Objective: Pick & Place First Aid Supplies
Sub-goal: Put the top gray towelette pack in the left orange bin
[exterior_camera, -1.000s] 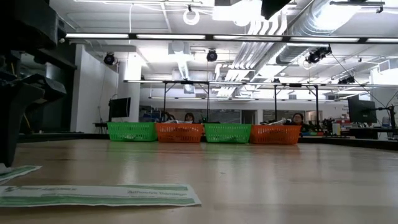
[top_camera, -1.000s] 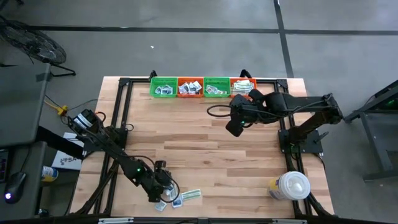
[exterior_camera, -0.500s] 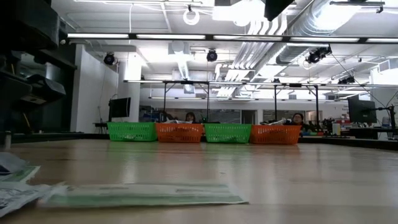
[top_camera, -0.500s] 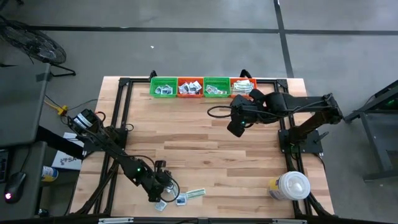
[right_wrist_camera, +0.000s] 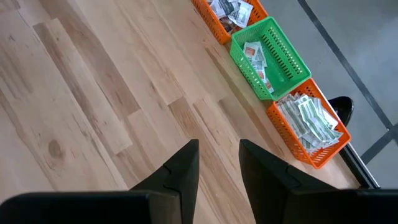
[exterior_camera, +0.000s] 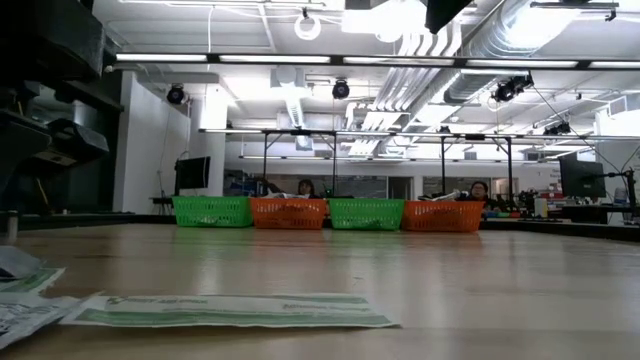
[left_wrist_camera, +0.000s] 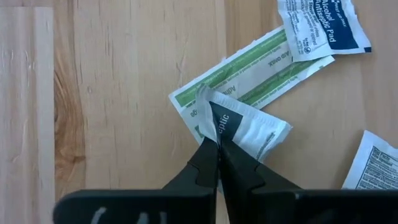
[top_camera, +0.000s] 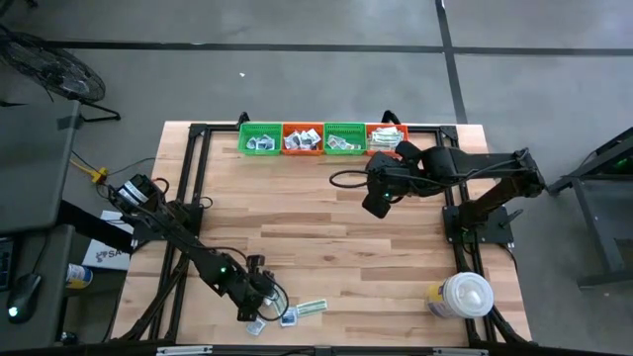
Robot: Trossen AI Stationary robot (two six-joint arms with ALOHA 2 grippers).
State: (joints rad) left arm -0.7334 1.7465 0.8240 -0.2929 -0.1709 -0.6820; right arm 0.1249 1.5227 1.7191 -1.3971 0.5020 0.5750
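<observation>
The left gripper point(left_wrist_camera: 217, 163) sits low over the near edge of the bench point(top_camera: 326, 247), its fingers pressed together on the corner of a white packet point(left_wrist_camera: 245, 124) with a dark mark. The packet bends up from the pinch and fans away from the fingertips, lying partly over a green strip point(left_wrist_camera: 252, 74). The strip's long axis runs diagonally away from the fingers, and it lies flat on the wood, so lifting the packet straight up should clear it. Two more packets lie near: an alcohol pad point(left_wrist_camera: 323, 28) just past the strip's far end, and another white packet point(left_wrist_camera: 373, 162) off to one side, apart from the held one.

In the high view this cluster point(top_camera: 287, 314) lies at the near edge, left of centre, well apart from the four baskets point(top_camera: 321, 138) lined along the far edge, green and orange by turns, each already holding packets. The wood between is open, so a carry across looks unobstructed.

The right gripper point(right_wrist_camera: 217, 158) hangs above the bench near the baskets, its fingers parted with nothing between them. It is far nearer the baskets; the left arm is the one at the loose packets. A white lidded container point(top_camera: 463, 295) stands at the near right corner, out of the way.
</observation>
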